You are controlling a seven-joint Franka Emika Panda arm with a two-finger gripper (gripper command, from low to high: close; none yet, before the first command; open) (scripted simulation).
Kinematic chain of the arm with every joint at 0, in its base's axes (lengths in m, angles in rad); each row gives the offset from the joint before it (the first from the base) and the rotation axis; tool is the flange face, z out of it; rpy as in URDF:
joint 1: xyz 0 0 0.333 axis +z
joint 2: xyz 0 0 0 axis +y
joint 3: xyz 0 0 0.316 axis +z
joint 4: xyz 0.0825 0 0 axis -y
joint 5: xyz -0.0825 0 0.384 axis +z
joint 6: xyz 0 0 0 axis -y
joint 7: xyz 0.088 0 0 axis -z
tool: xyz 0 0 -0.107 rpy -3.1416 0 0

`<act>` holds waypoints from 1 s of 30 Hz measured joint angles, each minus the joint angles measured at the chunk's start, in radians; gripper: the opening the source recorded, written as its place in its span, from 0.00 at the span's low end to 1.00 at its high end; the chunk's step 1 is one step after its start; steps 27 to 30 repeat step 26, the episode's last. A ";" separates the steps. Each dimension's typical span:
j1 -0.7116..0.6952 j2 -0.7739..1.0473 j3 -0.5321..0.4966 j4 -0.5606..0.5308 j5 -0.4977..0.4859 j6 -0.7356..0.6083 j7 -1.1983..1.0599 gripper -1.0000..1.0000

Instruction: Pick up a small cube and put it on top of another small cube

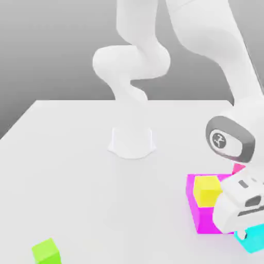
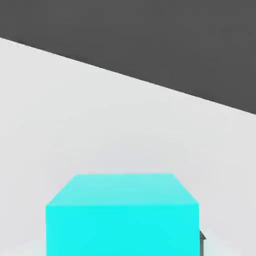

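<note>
Exterior view: a white table (image 1: 77, 170) carrying one white arm (image 1: 154, 56) whose base (image 1: 131, 142) stands near the table's middle; the arm rises, folds over and comes down at the exterior view's right, wrist bent so the end effector (image 1: 246, 234) points at the table close to the near edge. Item: cyan cube (image 1: 253, 241), on or just above the table directly beneath the end effector, largely covered by it. Item: magenta block (image 1: 206, 214), larger, just beside the cyan cube toward the exterior view's left. Item: yellow cube (image 1: 207, 190), small, resting on top of the magenta block. Item: green cube (image 1: 46, 251), small, well apart at the exterior view's lower left, alone on the table. Hand view: the cyan cube (image 2: 122, 220) sits close under the camera, square to it, flat top and front face showing, with a dark sliver at one lower corner (possibly a fingertip; not certain). Whether the fingers are apart or clamped on the cube I cannot tell. Handling, judged: rigid, light, smooth-sided, likely to slip if pinched off-centre; best taken across two opposite flat faces at mid-height, fingers square to them. Pose suits a vertical grasp or lift.
</note>
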 joint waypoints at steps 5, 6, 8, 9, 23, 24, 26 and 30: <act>-0.127 -0.055 -0.106 -0.025 0.085 -0.020 0.053 0.00; -0.153 -0.066 -0.127 -0.031 0.101 -0.023 0.064 0.00; -0.203 -0.089 -0.169 -0.045 0.134 -0.027 0.086 0.00; -0.229 -0.101 -0.190 -0.052 0.150 -0.029 0.096 0.00; -0.410 -0.009 -0.344 -0.037 0.268 0.061 0.176 1.00; -0.412 -0.032 -0.347 -0.038 0.268 0.038 0.178 1.00; -0.413 -0.094 -0.349 -0.041 0.259 -0.021 0.186 1.00; -0.413 -0.094 -0.349 -0.041 0.259 -0.021 0.186 1.00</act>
